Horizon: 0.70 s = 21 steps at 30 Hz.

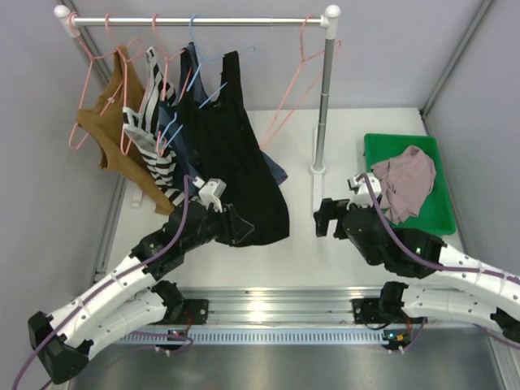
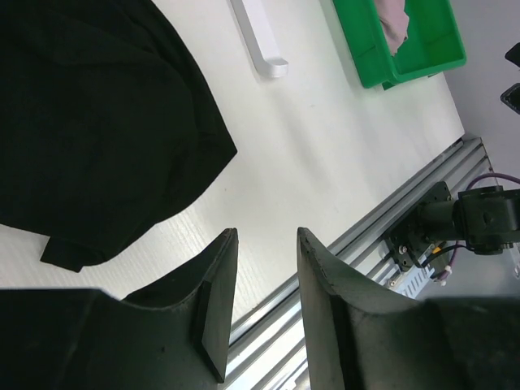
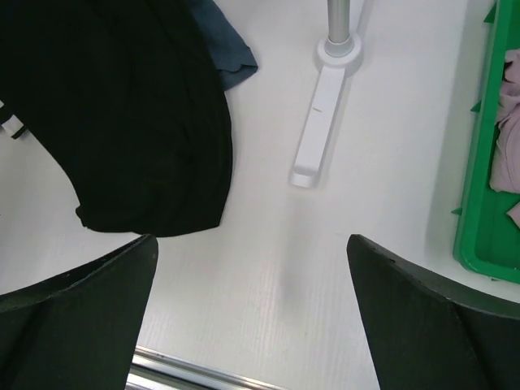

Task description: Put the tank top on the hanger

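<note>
While the tank top [image 1: 406, 183] lies crumpled in the green bin [image 1: 375, 146] at the far right of the counter [image 1: 301, 252], neither of our arms holds anything. The right arm [image 1: 422, 252] hovers just left of the bin with its jaws spread wide and empty over bare counter. The left arm [image 1: 146, 260] sits at the hem of the black tank top [image 1: 236, 154], its jaws parted by a narrow gap and also empty. The hanger [image 1: 291, 81] we judge to be the free one dangles bare from the right end of the rail [image 1: 203, 22], beside the post [image 1: 325, 97].

We judge the first pick to be the main risk. The fabric is bunched, so the right jaws could close on a wad of cloth rather than a strap, and the top would then come up twisted with no opening to thread. The bin wall may also catch a finger on the way in.

The left jaws are close enough to the black hem to snag it and drag that garment. The thin hanger hangs loosely and could swing or slip off the rail if nudged.
</note>
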Motion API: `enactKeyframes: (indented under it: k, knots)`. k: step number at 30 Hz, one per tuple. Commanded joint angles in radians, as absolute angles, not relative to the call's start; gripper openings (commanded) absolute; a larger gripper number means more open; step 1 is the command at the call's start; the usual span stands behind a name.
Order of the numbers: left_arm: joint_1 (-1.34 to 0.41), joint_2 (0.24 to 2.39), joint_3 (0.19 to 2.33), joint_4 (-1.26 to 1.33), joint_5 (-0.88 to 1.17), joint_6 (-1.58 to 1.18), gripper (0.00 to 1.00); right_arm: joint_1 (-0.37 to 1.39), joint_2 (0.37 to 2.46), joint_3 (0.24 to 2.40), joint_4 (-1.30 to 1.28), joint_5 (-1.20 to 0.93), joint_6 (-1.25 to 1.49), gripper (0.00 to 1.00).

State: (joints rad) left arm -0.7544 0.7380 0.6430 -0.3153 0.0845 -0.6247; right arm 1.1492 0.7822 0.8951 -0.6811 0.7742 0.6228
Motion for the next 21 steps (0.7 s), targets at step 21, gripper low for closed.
enactKeyframes:
  k: [21]
  knots:
    - [-0.758,0.742,0.722,-0.341,0.12,-0.499,0.4,0.312,1.031,1.061,-0.735,0.229,0.526,1.0]
